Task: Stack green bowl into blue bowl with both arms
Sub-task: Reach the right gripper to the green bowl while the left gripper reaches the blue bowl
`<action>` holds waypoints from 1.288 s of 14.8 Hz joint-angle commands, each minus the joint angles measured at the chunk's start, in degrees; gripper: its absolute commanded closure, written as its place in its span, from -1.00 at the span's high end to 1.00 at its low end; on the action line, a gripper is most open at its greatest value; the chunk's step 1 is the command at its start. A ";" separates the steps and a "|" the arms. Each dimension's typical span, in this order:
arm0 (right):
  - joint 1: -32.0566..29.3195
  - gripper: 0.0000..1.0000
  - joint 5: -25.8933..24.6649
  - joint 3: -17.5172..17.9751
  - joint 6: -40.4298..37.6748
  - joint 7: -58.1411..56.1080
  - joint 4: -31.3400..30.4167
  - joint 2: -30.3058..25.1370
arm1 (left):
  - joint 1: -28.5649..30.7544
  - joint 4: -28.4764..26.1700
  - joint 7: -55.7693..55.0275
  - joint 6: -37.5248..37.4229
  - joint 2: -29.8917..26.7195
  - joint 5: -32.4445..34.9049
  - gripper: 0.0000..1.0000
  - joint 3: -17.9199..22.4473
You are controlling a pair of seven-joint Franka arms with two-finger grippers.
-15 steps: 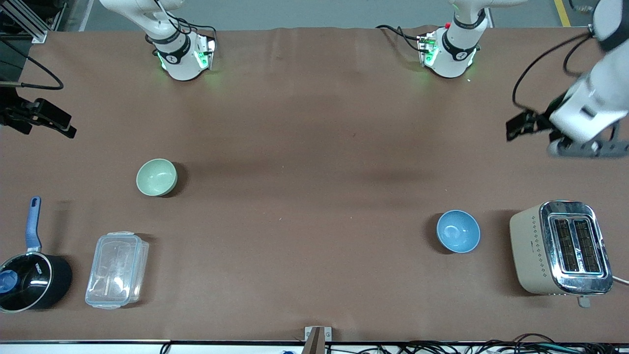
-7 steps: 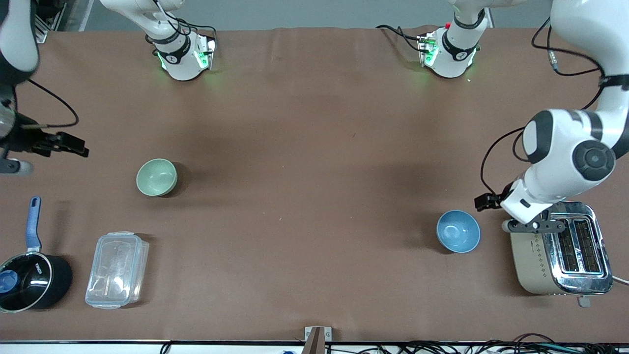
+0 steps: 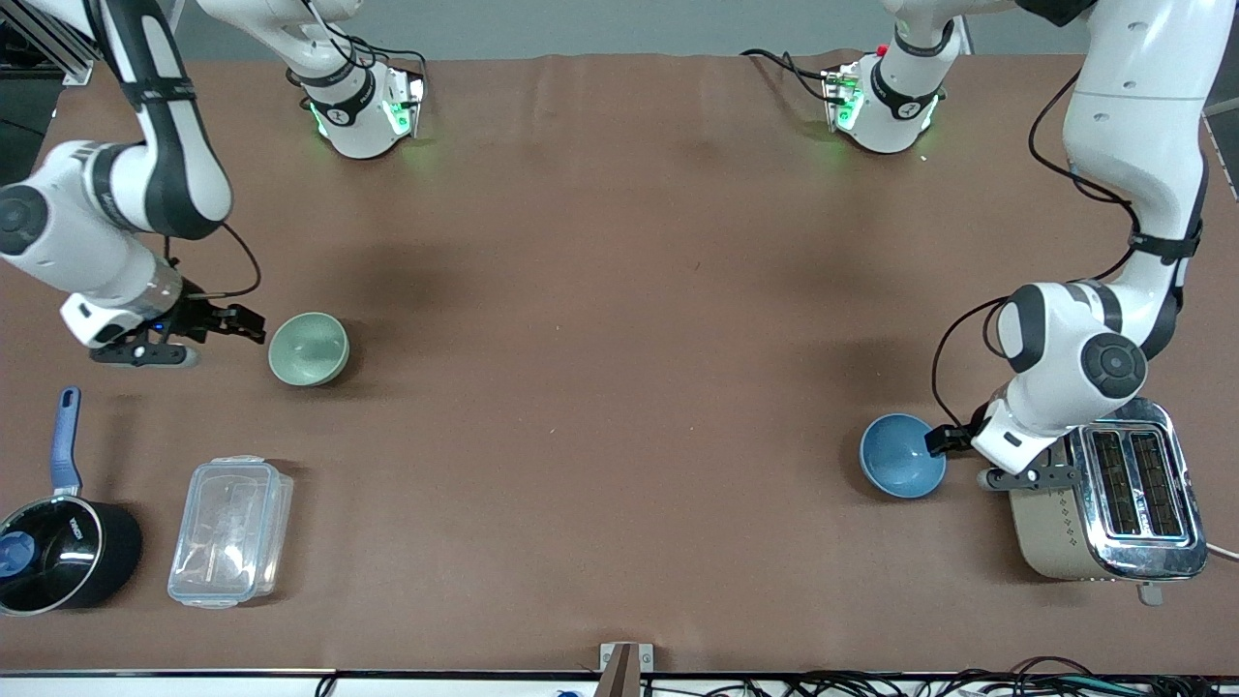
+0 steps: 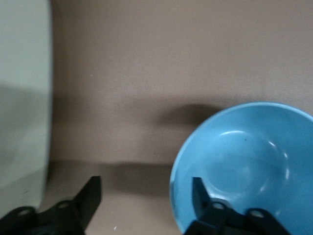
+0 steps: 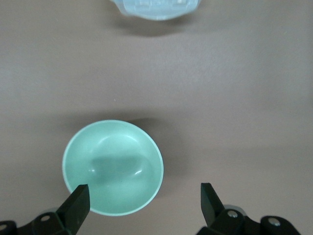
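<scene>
The green bowl (image 3: 309, 348) sits upright on the brown table toward the right arm's end. My right gripper (image 3: 247, 324) is open and empty, still well above the table and short of the bowl. In the right wrist view the green bowl (image 5: 112, 166) lies partly between the open fingers (image 5: 78, 201) of my right gripper (image 5: 144, 200). The blue bowl (image 3: 902, 455) sits upright toward the left arm's end. My left gripper (image 3: 939, 440) is open at its rim, on the toaster's side. In the left wrist view my left gripper (image 4: 145, 196) has one finger (image 4: 199, 193) over the blue bowl (image 4: 249, 156), the other outside it.
A cream and chrome toaster (image 3: 1103, 489) stands close beside the blue bowl and shows in the left wrist view (image 4: 22, 98). A clear plastic container (image 3: 230, 530) and a black saucepan with a blue handle (image 3: 58, 542) lie nearer the front camera than the green bowl.
Both arms have swung in from the table's ends and come down. The right gripper is still above and short of the green bowl, the left gripper has reached the blue bowl's rim. The bowls have not moved.
</scene>
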 commanded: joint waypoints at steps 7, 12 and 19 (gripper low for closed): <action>-0.19 0.65 -0.06 0.21 18.45 -0.19 -8.66 8.03 | -0.81 2.97 -2.38 -0.96 1.56 -1.74 -1.00 -4.52; -0.28 -0.38 0.47 0.21 19.34 0.07 -9.02 9.00 | -1.33 2.97 -22.04 -5.88 -0.99 -1.74 -1.00 -17.69; 0.16 -0.99 0.47 0.47 8.83 2.89 -4.12 5.50 | -21.88 8.76 -50.26 -5.45 5.15 -1.04 -0.99 -19.22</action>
